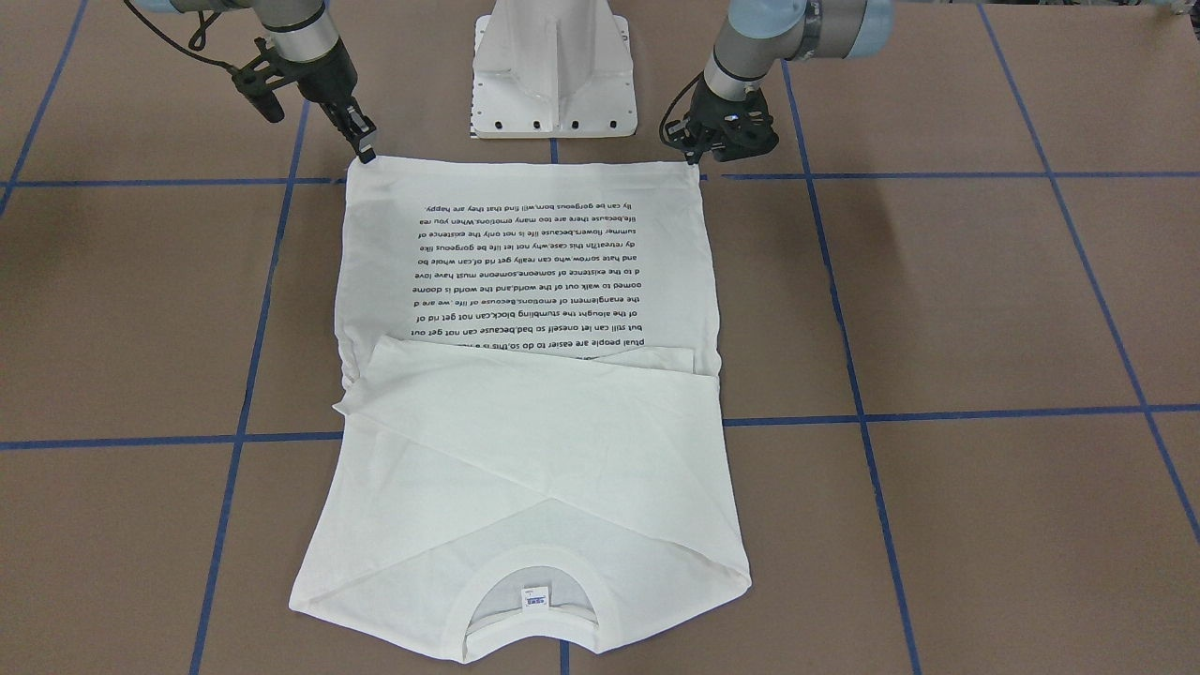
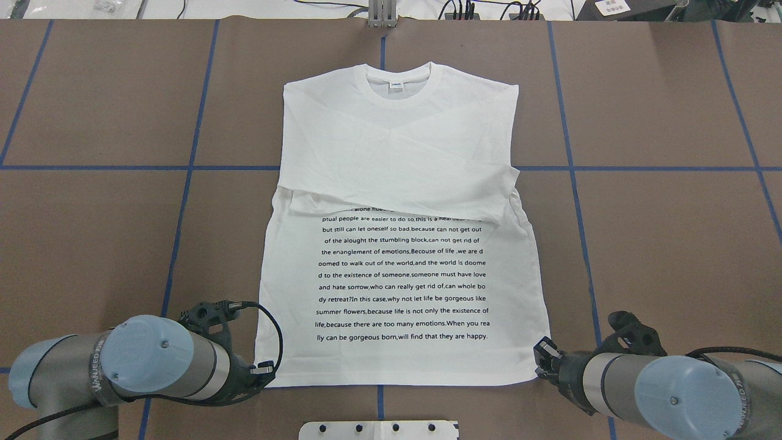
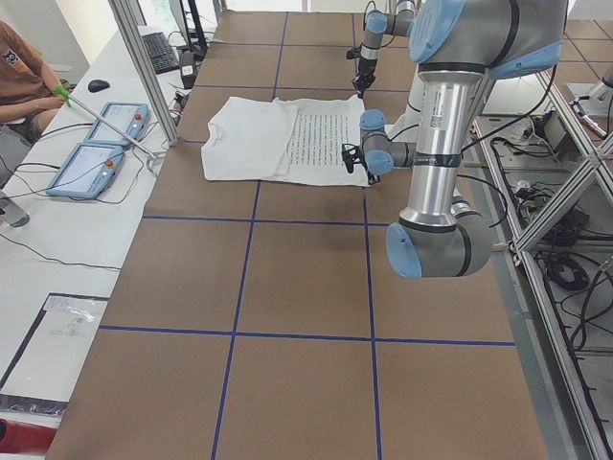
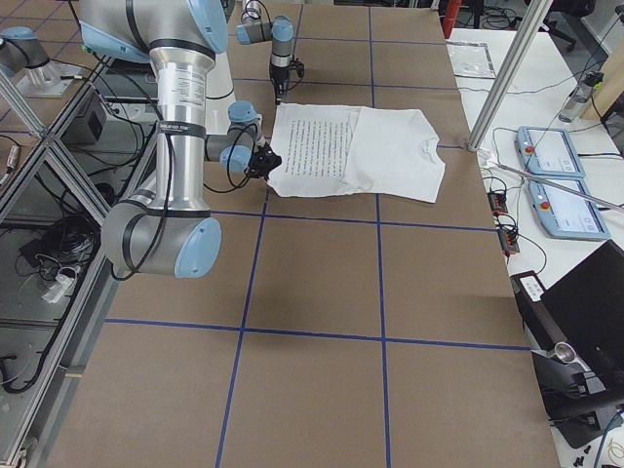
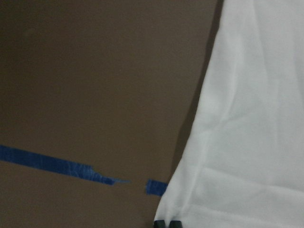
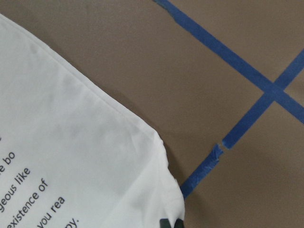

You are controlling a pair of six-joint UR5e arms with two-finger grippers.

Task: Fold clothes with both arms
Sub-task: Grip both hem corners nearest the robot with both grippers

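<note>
Collar of the white T-shirt sits nearest the front camera, neck tag showing inside it; shirt lies front up on the brown desk, collar end away from the robot, hem end just short of the white pedestal base; both long sleeves folded in and crossed over the chest; they cover the top lines of the black text block, the lines below are readable in the overhead view.

Right hand is down at the hem corner on the robot's right; its wrist view shows two dark fingertips close together right at the cloth corner, so it is clenched on the T-shirt hem. Left hand is at the opposite hem corner; fingertips side by side at the corner edge, same thing, grasping the T-shirt. Hem runs straight between the two hands.

Left arm and right arm come in low on either side of the base, wrists pointing inward at the corners.

Blue tape lines grid the desk; one cross line runs into the shirt from both sides at sleeve level. Left side view: a person in an orange top at the frame edge, two tablets beside the desk.
</note>
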